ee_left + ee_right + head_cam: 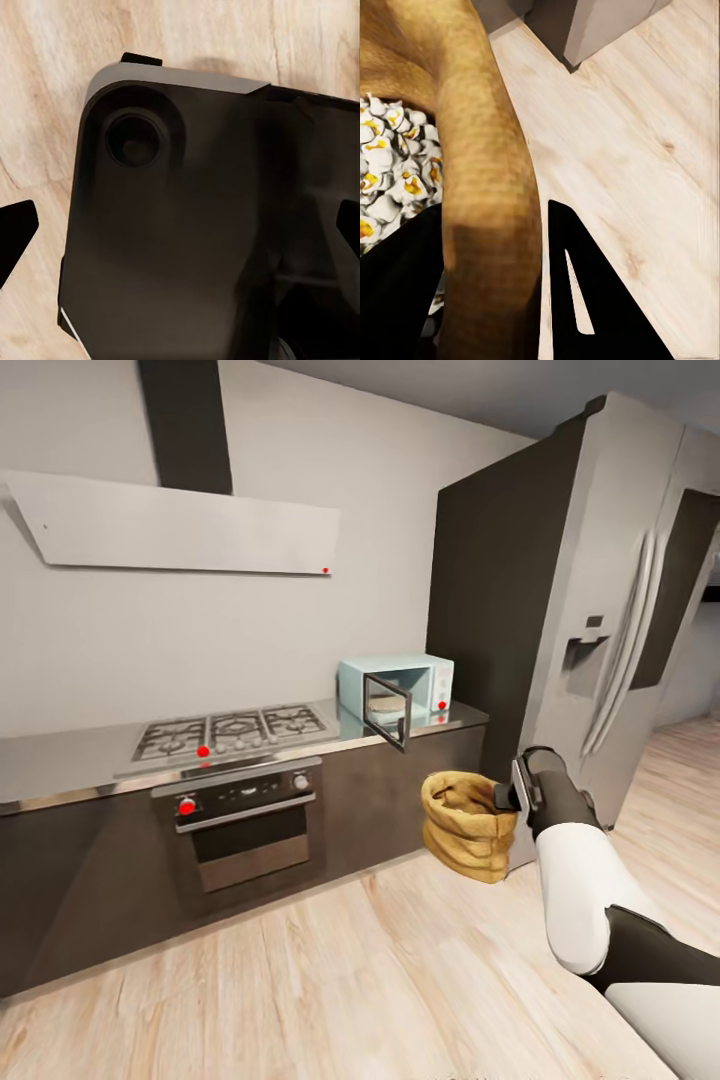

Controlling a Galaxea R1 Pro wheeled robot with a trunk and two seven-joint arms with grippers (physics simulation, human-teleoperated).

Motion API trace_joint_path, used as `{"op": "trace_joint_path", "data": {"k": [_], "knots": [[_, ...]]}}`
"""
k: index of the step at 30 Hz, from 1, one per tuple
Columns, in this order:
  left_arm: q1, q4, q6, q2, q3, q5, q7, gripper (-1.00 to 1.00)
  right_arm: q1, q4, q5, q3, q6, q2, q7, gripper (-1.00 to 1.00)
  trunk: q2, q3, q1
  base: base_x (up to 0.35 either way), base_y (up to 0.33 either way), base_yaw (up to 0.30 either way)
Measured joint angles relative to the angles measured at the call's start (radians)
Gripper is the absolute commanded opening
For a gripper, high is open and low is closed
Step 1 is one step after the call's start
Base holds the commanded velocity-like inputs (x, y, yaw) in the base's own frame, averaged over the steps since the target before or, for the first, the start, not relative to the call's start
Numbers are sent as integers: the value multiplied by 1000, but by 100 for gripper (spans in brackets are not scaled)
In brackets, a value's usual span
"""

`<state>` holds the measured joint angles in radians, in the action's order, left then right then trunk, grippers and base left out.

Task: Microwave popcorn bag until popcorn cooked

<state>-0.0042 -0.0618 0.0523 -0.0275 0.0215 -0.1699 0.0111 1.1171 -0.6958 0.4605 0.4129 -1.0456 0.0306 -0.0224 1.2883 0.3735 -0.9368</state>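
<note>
Kitchen, pale plank floor. Gas hob and oven at left, countertop cut off by frame edge. Microwave door open, interior dim, contents unclear. My right gripper pinches rim of popcorn bag, held off floor; popped corn inside. Fridge beyond. My left gripper: cannot tell, fingertips barely visible.
</note>
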Motion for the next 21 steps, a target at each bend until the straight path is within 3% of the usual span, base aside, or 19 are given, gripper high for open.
{"op": "trace_joint_path", "data": {"k": [12, 16, 21], "knots": [[0, 0, 0, 0, 0, 5, 0, 100, 0, 9, -6, 2, 1, -51, 11, -100, 0, 0, 0, 0, 0, -247], [0, 0, 0, 0, 0, 5, 0, 100, 0, 68, -10, -6, 1, -82, 18, -100, 0, 0, 0, 0, 0, -248], [0, 0, 0, 0, 0, 5, 0, 100, 0, 78, -11, -9, 1, -97, 46, -100, 0, 0, 0, 0, 0, -249]]}}
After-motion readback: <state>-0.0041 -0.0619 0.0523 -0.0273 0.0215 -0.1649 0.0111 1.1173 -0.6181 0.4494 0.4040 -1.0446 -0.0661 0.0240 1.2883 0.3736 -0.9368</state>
